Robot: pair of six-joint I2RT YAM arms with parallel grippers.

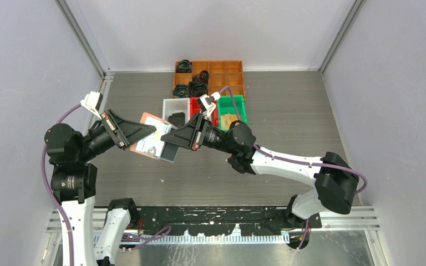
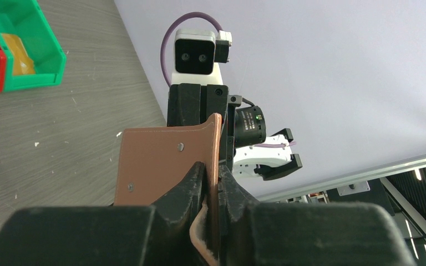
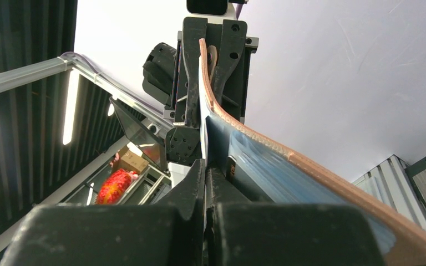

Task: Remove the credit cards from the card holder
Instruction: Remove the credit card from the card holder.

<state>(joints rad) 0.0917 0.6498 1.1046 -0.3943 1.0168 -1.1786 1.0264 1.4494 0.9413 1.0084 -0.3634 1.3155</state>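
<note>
The card holder [image 1: 151,126] hangs in the air between my two grippers, above the table's middle left. My left gripper [image 1: 146,131] is shut on its tan-pink edge. In the left wrist view the holder's tan back [image 2: 163,166] stands between my left gripper's [image 2: 217,185] fingers. My right gripper [image 1: 170,139] is shut on the edge of a whitish card [image 1: 157,139] that lies against the holder's pocket side. In the right wrist view the thin whitish card [image 3: 204,145] runs into my right gripper [image 3: 206,174], beside the grey-blue pockets [image 3: 272,174]. A dark card edge [image 3: 230,166] shows in a pocket. No orange-yellow card shows.
An orange divided tray [image 1: 224,69] with black coiled bundles stands at the back. In front of it are a white bin [image 1: 175,106], a red bin [image 1: 195,104] and a green bin [image 1: 236,108], just beyond the grippers. Grey walls close both sides.
</note>
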